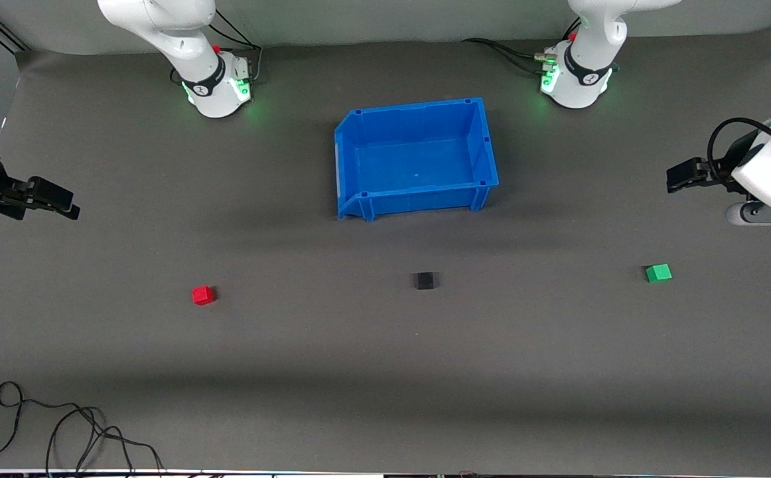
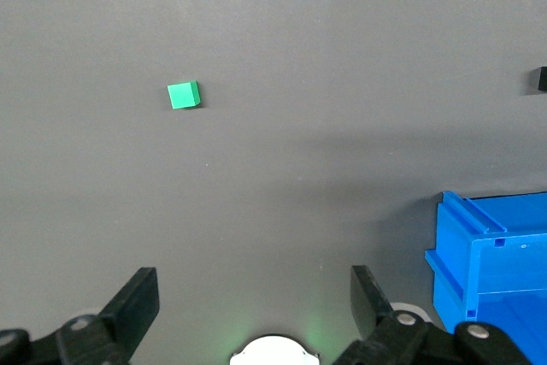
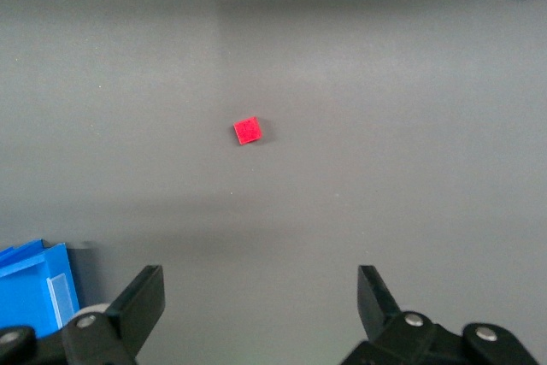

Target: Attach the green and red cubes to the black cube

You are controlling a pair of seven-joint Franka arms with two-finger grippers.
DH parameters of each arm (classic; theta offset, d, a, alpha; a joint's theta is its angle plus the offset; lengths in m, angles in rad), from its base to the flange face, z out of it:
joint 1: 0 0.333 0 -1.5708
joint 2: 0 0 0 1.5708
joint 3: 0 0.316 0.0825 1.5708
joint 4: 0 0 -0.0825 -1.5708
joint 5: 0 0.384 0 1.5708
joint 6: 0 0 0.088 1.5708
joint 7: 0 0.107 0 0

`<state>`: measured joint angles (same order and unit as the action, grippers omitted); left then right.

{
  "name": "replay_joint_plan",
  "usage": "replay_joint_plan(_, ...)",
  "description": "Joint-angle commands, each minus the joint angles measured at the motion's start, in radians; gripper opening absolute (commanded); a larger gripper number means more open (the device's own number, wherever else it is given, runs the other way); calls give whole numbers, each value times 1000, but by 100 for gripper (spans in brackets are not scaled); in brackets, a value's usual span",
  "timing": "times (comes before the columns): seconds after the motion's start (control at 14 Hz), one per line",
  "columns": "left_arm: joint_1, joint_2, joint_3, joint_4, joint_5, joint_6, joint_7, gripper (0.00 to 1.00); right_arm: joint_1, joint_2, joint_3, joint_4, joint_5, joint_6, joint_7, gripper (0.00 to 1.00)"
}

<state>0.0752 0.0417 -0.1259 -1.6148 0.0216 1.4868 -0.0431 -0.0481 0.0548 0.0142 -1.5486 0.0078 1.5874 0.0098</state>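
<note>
your black cube [image 1: 426, 281] sits on the tabletop [image 1: 385, 372], nearer the front camera than the blue bin [image 1: 485, 143]. the red cube [image 1: 203, 295] lies well apart from it toward the right arm's end, the green cube [image 1: 658, 273] well apart toward the left arm's end. your left gripper [image 2: 255, 301] hangs over bare tabletop, fingers spread wide, holding nothing. your right gripper [image 3: 260, 297] does the same at its end, wide open and empty.

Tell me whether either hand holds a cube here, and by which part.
Nothing is held. The left hand and right hand are both open and empty; all three cubes lie apart on the table.
</note>
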Motion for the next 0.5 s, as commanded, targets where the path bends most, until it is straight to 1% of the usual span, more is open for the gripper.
replay_joint_plan(0.0, -8, -28, 5, -23, 0, 0, 6, 100, -4, -7, 4, -2, 17, 0, 19, 100)
replay_joint_plan(0.43, -8, -28, 5, -23, 0, -2, 6, 100, 4, -3, 9, 4, 11, 6, 22, 100)
